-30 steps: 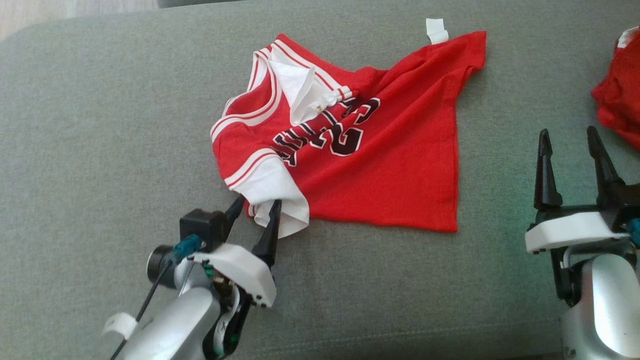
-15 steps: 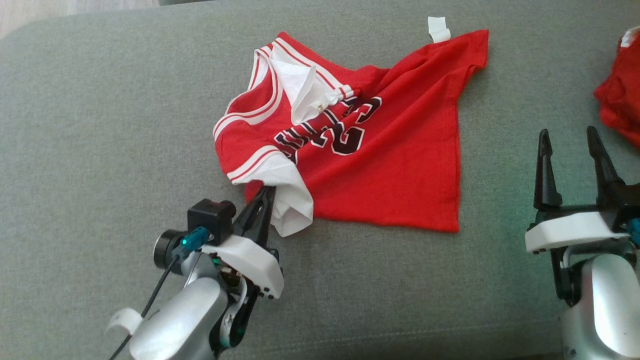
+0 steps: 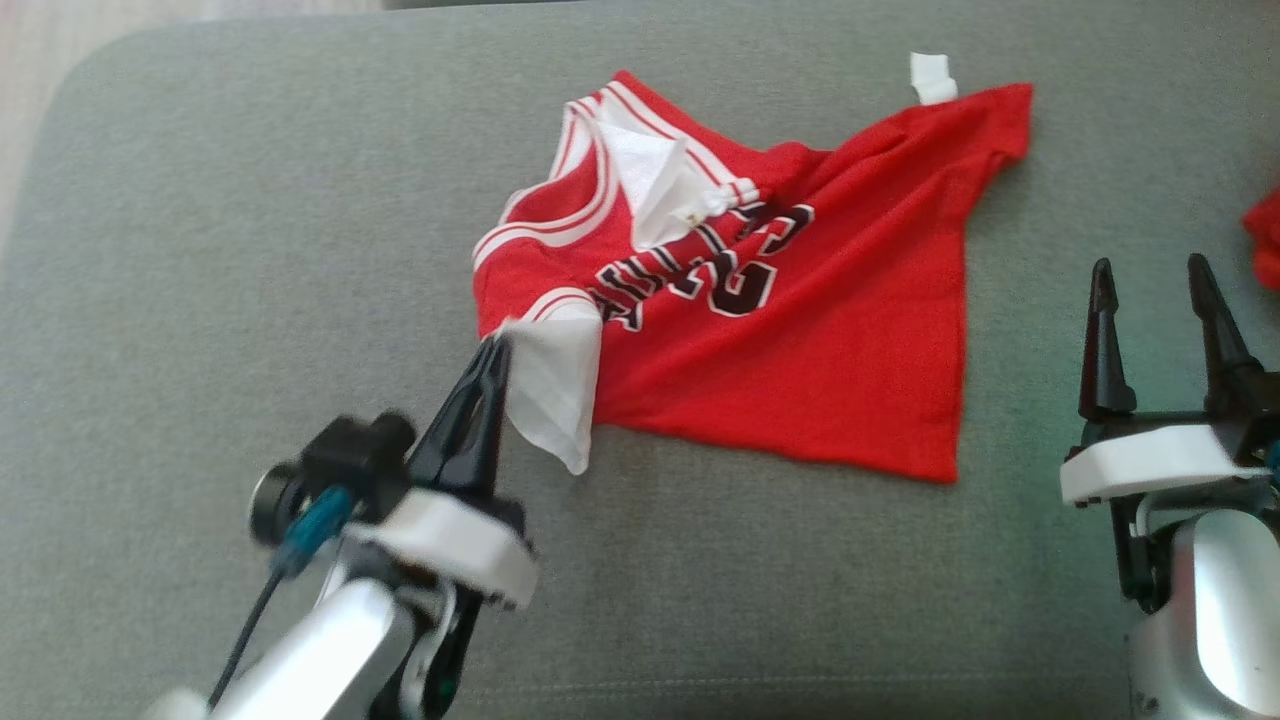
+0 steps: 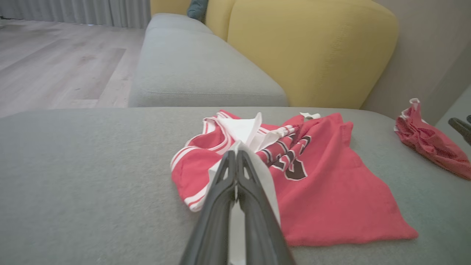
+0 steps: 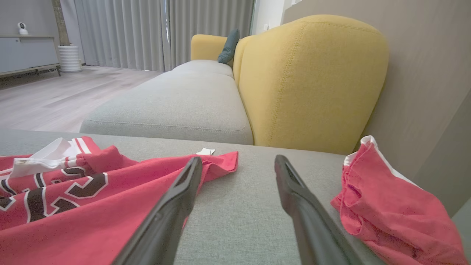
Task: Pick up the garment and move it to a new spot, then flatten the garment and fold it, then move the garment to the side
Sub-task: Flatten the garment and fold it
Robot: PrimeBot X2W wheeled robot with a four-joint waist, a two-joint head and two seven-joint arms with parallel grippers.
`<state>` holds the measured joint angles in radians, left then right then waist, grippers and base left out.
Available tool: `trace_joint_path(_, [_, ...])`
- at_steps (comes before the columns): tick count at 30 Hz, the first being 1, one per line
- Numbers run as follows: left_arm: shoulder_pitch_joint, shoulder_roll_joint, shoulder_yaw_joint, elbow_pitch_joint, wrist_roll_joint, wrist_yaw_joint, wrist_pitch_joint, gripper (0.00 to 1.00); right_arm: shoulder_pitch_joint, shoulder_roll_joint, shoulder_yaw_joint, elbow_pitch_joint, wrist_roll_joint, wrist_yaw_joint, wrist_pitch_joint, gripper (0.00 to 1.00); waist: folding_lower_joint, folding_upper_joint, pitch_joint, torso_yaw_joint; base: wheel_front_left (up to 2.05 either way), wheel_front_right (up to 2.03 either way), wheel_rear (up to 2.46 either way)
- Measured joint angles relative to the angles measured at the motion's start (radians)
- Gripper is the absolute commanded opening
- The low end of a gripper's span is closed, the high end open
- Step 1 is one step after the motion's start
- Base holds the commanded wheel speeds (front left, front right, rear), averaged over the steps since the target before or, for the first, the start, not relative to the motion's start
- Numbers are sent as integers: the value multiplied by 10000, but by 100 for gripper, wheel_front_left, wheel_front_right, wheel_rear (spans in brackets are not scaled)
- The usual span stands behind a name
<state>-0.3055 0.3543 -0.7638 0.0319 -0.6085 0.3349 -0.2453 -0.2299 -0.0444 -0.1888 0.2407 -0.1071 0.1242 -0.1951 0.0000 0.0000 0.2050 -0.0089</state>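
My left gripper [image 3: 493, 347] pinched jersey [image 3: 820, 380] by white sleeve [image 3: 555, 385], seemingly thin edge; cloth soft, light. Right gripper [image 3: 1148, 268] gaped.

The left hand [image 3: 494, 348] clamps tight; right hand [image 3: 1150, 268] splayed.

Head view: from above, looking steeply down on the grey cushion [image 3: 200, 250], far enough back to frame the whole garment [image 3: 820, 350]. Left wrist view: low, close over the cushion, facing across it toward the yellow backrest [image 4: 312, 48]. Right wrist view: equally low, same heading (stationed off the garment's right side). All three share the garment; both wrist views share the backrest.
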Motion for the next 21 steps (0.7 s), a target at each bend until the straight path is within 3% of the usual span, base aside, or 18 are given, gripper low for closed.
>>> trace_joint_path(6, [1028, 642, 397, -1005, -107, 700, 199, 0, 0, 0, 77, 0, 2, 0, 0, 100, 0, 0, -44, 378, 0, 0, 0])
trace_joint_path(10, [1421, 704, 890, -451, -803, 874, 328, 0, -3, 2, 184, 33, 4, 0, 0, 100, 0, 0, -20, 450, 0, 0, 0])
trace_joint_path(16, [1606, 652, 1429, 1670, -1511, 838, 324, 0, -11, 2, 313, 150, 31, 0, 0, 100, 0, 0, 66, 250, 0, 0, 0])
trace_joint_path(21, [1533, 364, 1685, 2748, -1616, 510, 182, 0, -9, 0, 270, 161, 31, 0, 15, 100, 0, 0, 123, 111, 0, 0, 0])
